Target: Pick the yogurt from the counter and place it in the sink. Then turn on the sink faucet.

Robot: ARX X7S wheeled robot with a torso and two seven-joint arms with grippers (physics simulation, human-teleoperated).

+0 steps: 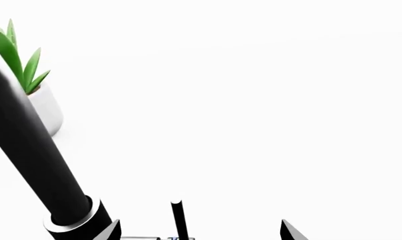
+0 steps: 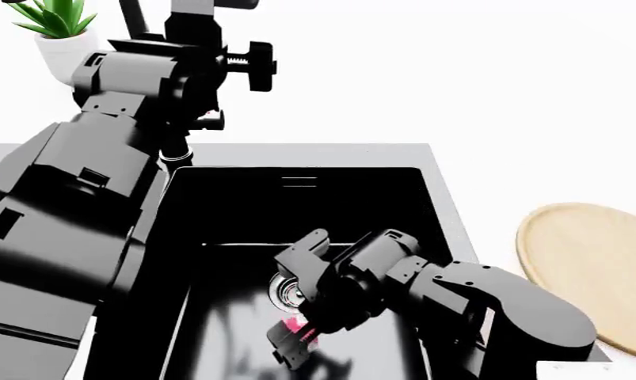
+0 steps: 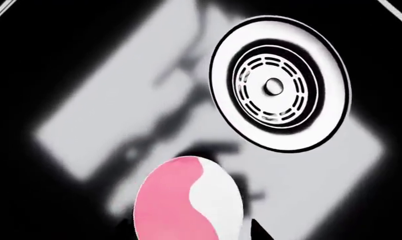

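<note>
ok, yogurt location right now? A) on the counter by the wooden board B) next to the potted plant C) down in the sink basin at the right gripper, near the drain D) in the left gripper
C: the yogurt shows pink at the right gripper inside the sink, beside the drain.

Right gripper lowered, clamped; left gripper raised, jaws apart

A kitchen, rendered in simulation; a black sink with a steel drain sits in a white counter; potted plant at eleven o'clock, round wooden board at four o'clock.
</note>
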